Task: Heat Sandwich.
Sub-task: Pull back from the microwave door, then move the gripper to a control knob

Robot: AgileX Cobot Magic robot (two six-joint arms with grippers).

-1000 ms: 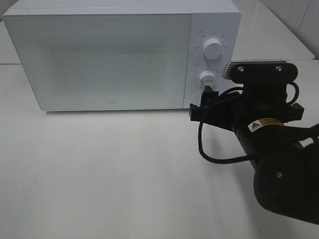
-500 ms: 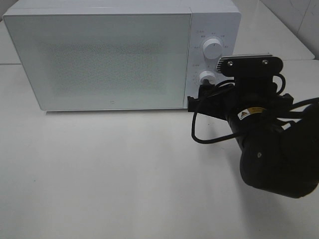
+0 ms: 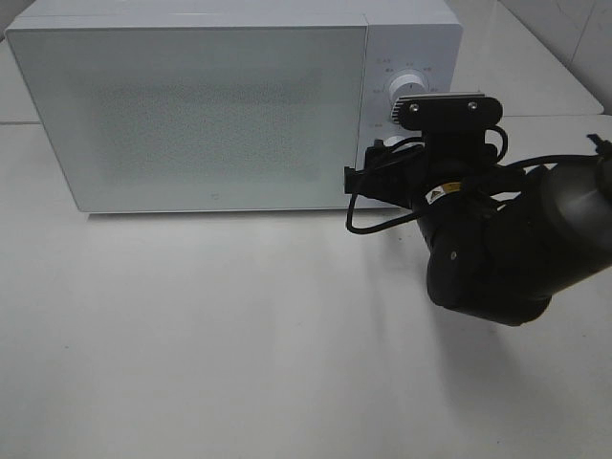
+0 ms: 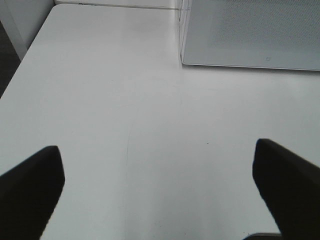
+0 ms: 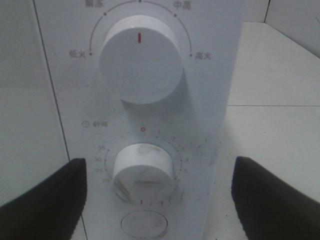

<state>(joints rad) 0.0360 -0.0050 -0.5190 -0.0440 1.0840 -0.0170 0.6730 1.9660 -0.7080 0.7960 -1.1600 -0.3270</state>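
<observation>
The sandwich is out of view; the white microwave [image 3: 191, 115] stands with its door shut. In the right wrist view my right gripper [image 5: 155, 197] is open, its dark fingers [image 5: 45, 200] spread wide on either side of the lower timer knob [image 5: 144, 167] and apart from it. Above sits the power knob [image 5: 140, 60] with its red mark pointing up. Seen from the high camera, the right arm [image 3: 497, 249] is up against the control panel and hides the lower knob. My left gripper [image 4: 160, 195] is open over bare table, holding nothing.
A round button [image 5: 145, 225] sits below the timer knob. The white table [image 3: 210, 335] stretches in front of the microwave. A black cable [image 3: 378, 222] loops off the right wrist. The microwave's front corner [image 4: 182, 55] lies ahead of the left gripper.
The right arm has moved left and closer to the microwave's control panel, now covering the lower knob in the high view. The left gripper has stayed still.
</observation>
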